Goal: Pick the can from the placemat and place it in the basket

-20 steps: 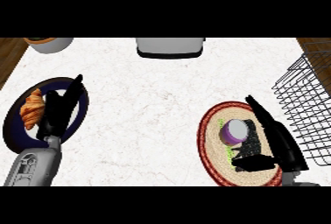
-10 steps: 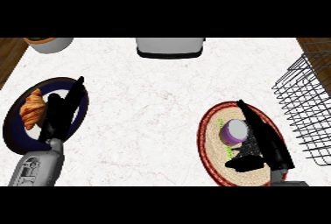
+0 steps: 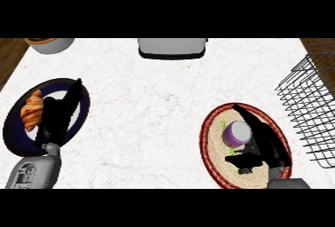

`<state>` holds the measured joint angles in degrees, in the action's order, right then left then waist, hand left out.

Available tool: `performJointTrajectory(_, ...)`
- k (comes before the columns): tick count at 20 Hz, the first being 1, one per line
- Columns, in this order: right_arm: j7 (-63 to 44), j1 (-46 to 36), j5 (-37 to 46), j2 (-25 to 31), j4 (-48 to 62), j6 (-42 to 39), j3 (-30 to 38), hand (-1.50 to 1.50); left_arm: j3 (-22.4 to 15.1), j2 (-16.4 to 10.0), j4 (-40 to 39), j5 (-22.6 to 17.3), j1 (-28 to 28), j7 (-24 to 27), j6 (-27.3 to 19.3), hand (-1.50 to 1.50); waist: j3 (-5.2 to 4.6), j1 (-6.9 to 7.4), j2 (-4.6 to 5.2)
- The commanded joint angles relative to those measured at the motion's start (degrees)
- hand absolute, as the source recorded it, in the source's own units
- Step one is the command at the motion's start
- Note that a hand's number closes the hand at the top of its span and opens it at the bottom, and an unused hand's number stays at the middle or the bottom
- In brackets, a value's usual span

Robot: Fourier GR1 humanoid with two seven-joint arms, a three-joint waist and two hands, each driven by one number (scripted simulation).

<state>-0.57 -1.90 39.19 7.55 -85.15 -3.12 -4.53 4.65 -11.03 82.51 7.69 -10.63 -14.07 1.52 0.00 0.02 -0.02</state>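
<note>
Sitting on the placemat [image 3: 218, 128] is the can [image 3: 237, 133], outside the basket [image 3: 306, 106].

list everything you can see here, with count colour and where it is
counter: one, white marble, fills the view
placemat: one, round, tan with red rim, lower right
can: one, purple with grey top, upright on the placemat
basket: one, black wire, right edge
plate: one, dark blue rim, left
croissant: one, golden brown, on the plate
appliance: one, grey and white, top centre
bowl: one, grey, top left corner
left robot hand: one, black, open, over the plate
right robot hand: one, black, open, over the placemat, just right of the can
</note>
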Motion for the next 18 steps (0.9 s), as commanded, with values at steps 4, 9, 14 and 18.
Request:
performJointTrajectory(4, 3.08, 0.72, 8.15, -0.19, 1.9, 6.3, -3.53, 1.5, -1.02, 1.09, 1.03, 0.62, 2.19, 0.83, 0.66, 0.0, 0.0, 0.04, -0.02)
performJointTrajectory(9, 6.02, -4.96, 10.15, 1.3, 7.9, 8.61, -1.1, 1.5, -0.61, 1.59, -0.59, 1.57, -1.47, -0.89, -0.5, 0.0, 0.01, 0.02, 0.03)
performJointTrajectory(14, -4.12, -3.46, 22.19, 0.45, 3.98, 7.92, -8.35, 1.5, 1.2, 0.24, -4.44, 0.83, -3.45, 1.52, 0.5, 0.0, -0.09, -0.28, 0.04)
performJointTrajectory(18, -14.54, -7.86, 31.73, 2.82, 7.78, -2.88, -12.87, 1.5, -0.51, 1.18, -1.49, 1.31, -1.85, -0.25, 0.53, 0.0, -0.23, 0.89, -0.15)
